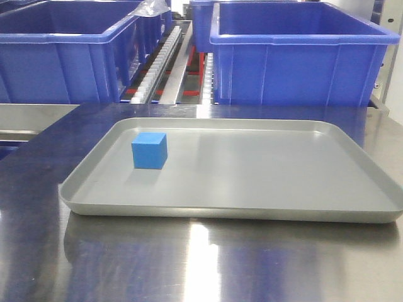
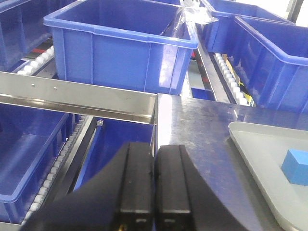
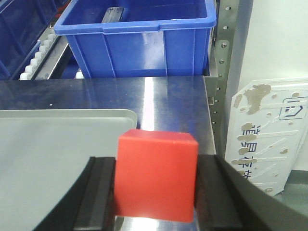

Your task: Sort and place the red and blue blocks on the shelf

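Right hand [image 3: 156, 192] grips the red block [image 3: 156, 174] over the steel counter [image 3: 163, 101], just beside the tray [image 3: 48, 159]; left hand [image 2: 154, 179] is closed tight, empty; blue block [image 1: 149, 151] sits inside the tray.

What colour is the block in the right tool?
Bright red; the red block shows best in the right wrist view.

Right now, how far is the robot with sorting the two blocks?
Done: nothing that shows; no block is seen on the shelf. In hand: the right gripper is shut on the red block, held off the tray. Left: the blue block sits on the tray, and the left gripper is shut and empty. Both blocks have yet to reach the shelf.
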Motion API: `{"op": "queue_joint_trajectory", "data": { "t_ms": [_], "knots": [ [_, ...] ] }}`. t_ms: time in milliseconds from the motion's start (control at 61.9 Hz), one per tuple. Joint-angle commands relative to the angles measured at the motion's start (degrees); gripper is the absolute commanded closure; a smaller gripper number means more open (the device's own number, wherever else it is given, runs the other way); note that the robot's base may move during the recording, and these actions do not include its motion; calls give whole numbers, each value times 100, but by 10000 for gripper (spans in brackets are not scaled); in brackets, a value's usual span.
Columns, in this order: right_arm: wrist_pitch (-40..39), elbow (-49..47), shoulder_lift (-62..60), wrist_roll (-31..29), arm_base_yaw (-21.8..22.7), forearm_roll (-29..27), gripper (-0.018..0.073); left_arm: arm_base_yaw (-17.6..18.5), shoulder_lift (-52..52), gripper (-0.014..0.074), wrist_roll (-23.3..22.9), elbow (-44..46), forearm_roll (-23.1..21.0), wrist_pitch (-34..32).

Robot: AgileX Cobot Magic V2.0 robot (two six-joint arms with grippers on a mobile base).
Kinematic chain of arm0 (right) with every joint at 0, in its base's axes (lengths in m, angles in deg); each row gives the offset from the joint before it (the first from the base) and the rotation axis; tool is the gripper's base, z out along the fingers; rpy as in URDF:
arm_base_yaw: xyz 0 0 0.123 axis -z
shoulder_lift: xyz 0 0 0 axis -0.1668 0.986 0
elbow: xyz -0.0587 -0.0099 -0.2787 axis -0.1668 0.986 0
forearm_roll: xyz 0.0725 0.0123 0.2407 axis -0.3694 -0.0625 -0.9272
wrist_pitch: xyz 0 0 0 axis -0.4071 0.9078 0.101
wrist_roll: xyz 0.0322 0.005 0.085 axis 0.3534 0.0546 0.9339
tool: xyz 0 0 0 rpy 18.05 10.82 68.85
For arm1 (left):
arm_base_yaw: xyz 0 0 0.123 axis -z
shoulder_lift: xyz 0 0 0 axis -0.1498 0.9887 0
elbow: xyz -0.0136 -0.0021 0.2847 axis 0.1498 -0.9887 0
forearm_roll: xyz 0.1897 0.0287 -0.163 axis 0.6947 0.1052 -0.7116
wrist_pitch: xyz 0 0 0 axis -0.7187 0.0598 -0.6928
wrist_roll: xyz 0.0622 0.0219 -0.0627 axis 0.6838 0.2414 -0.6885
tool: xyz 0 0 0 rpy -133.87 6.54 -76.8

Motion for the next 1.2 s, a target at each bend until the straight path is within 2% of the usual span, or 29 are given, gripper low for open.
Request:
{"op": "queue_joint_trajectory", "data": {
  "t_ms": [0,937,1098,1179],
  "knots": [
    [-465,-163,40,-28,48,25,510,15,-97,473,-54,-248,-3,-500],
    [-465,-163,40,-28,48,25,510,15,-97,472,-54,-248,-3,-500],
    [-465,-163,40,-28,48,25,510,15,-97,473,-54,-248,665,-500],
    [-465,-163,40,-28,48,25,510,15,-97,472,-54,-248,705,-500]
  ]
}}
